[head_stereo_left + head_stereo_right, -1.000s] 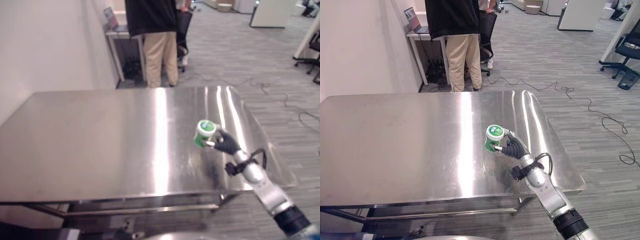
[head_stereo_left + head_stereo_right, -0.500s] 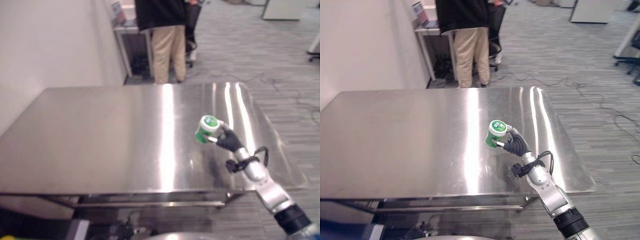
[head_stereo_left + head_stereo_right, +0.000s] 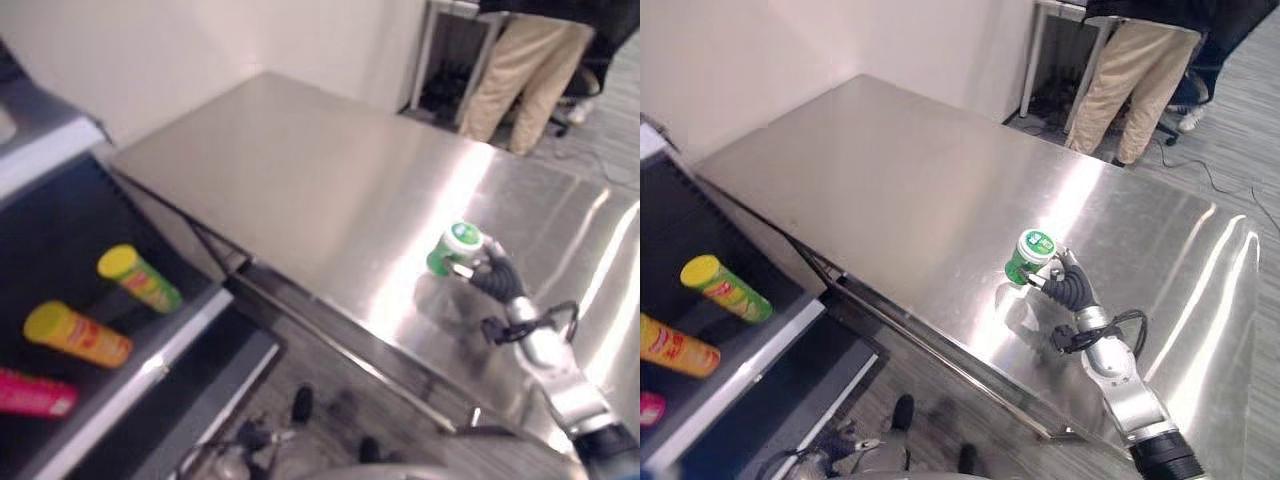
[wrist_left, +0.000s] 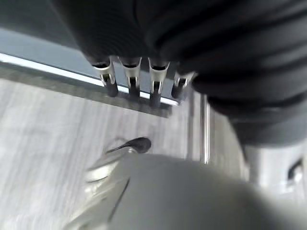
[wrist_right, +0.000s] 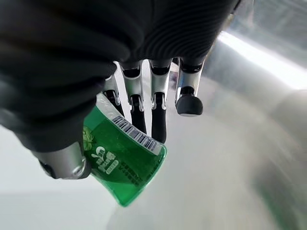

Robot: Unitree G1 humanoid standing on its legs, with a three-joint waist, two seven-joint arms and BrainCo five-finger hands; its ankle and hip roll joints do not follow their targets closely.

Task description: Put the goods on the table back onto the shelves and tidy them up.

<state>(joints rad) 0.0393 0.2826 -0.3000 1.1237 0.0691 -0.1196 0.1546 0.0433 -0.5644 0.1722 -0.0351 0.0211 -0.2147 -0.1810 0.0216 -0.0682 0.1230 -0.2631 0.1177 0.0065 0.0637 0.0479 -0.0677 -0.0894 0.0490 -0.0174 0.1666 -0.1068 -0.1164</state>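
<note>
Turning my view left, I am bringing the dark shelves with their yellow-lidded tubes into sight. My right hand is keeping the small green white-lidded cup clasped above the steel table, near its front edge, ready for shelving. My left hand is hanging relaxed.

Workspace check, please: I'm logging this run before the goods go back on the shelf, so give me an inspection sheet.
Surface: steel table, bare apart from the held cup above it.
Job's things: green cup with white lid, lifted off the table; shelf at the robot's left.
Clutter: two yellow-capped tubes and a pink one standing on the shelf.
Hands: right hand has fingers curled round the cup; left hand hangs over the floor, fingers straight, holding nothing.
Cables: one on the floor beyond the table.
Surroundings: person standing at a desk behind the table; grey floor.
</note>
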